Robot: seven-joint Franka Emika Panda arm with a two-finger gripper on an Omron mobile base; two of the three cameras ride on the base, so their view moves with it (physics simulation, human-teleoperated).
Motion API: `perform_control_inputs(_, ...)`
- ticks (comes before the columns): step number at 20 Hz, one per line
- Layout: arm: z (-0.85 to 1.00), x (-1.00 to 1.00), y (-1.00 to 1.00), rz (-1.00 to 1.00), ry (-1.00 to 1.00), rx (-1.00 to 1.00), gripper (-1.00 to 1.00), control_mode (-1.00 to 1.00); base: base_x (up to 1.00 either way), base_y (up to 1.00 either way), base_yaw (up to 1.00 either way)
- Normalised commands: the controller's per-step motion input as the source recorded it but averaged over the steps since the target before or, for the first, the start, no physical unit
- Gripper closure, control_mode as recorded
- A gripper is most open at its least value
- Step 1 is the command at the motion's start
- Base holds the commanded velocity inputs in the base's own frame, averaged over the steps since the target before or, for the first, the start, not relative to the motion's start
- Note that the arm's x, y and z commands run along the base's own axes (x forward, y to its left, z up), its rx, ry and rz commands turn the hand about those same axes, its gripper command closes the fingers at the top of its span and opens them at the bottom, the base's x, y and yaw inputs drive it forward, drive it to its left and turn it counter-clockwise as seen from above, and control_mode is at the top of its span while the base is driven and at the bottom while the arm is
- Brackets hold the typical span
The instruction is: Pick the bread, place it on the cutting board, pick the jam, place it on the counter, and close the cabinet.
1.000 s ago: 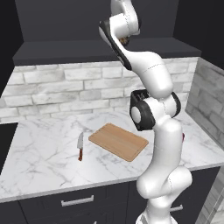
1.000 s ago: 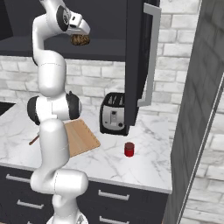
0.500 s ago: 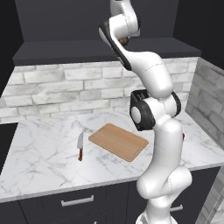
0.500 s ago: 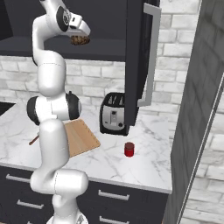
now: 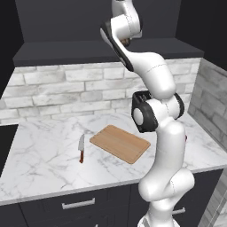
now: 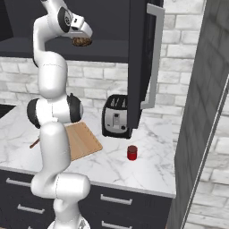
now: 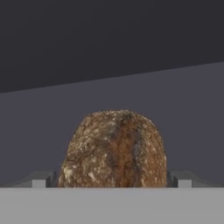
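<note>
We see large dark charcoal wall cabinet (image 6: 138, 67), door open. Below cabinet: broad white marble counter (image 6: 147, 165); flat light-brown wooden cutting board (image 5: 119, 143) on it, small red cylindrical jam jar (image 6: 132, 152) right of board. Gripper (image 6: 82, 41) up at cabinet shelf, clamped on small dark brown lumpy bread (image 7: 113, 151).

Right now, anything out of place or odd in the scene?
Mostly tidy. The cabinet door hangs open over the toaster. The jam stands upright on the counter. The knife lies beside the cutting board. The bread sits between the jaws, up at cabinet height.
</note>
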Motion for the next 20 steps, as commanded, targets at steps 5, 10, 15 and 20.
perform_control_inputs(5,0.0,0.0,0.0,0.0,0.11,0.0,1.0,-1.0,0.0,0.0,0.0)
perform_control_inputs(10,0.06,-0.03,0.0,0.0,-0.01,0.0,1.0,-1.0,0.0,0.0,0.0)
perform_control_inputs(15,0.23,-0.19,0.0,0.0,-0.07,0.0,1.0,-1.0,0.0,0.0,0.0)
perform_control_inputs(20,0.13,-0.4,0.0,0.0,0.0,0.0,1.0,-1.0,0.0,0.0,0.0)
